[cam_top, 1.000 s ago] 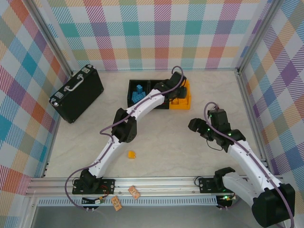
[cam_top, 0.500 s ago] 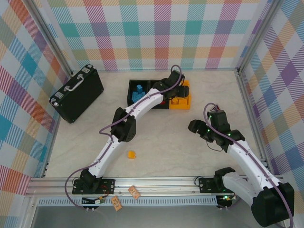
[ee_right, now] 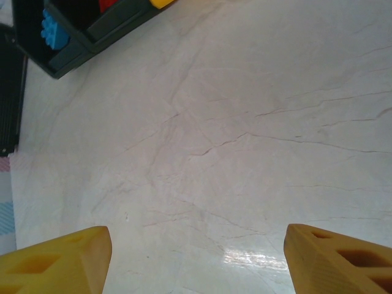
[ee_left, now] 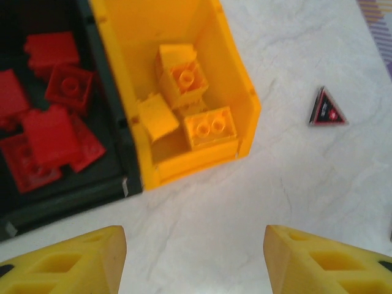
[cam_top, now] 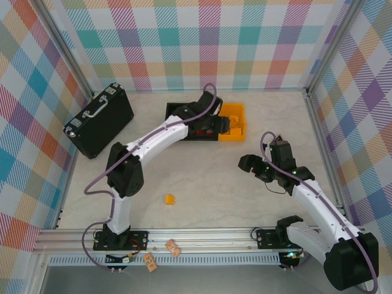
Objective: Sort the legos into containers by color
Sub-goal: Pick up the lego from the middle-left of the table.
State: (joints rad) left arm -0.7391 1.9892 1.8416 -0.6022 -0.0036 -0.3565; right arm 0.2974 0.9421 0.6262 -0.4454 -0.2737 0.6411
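The containers stand in a row at the back centre: a yellow bin (cam_top: 236, 121) (ee_left: 233, 79) and two black bins (cam_top: 177, 112). Yellow legos (ee_left: 208, 125) lie in the yellow bin, and red legos (ee_left: 52, 131) in the black bin (ee_left: 116, 165) beside it. A blue lego (ee_right: 52, 27) shows in the end black bin (ee_right: 67, 55). One yellow lego (cam_top: 169, 199) lies alone on the table near the front. My left gripper (cam_top: 213, 128) (ee_left: 195, 263) hangs open and empty above the bins' near edge. My right gripper (cam_top: 245, 163) (ee_right: 196, 257) is open over bare table.
A black briefcase (cam_top: 98, 119) with a silver handle lies at the back left. A small dark triangle with a red centre (ee_left: 327, 110) sits on the table right of the yellow bin. Metal rails edge the table at the front.
My left gripper has opened and drawn back left off the yellow bin, and the left arm's elbow has swung left. The right gripper has edged slightly left.
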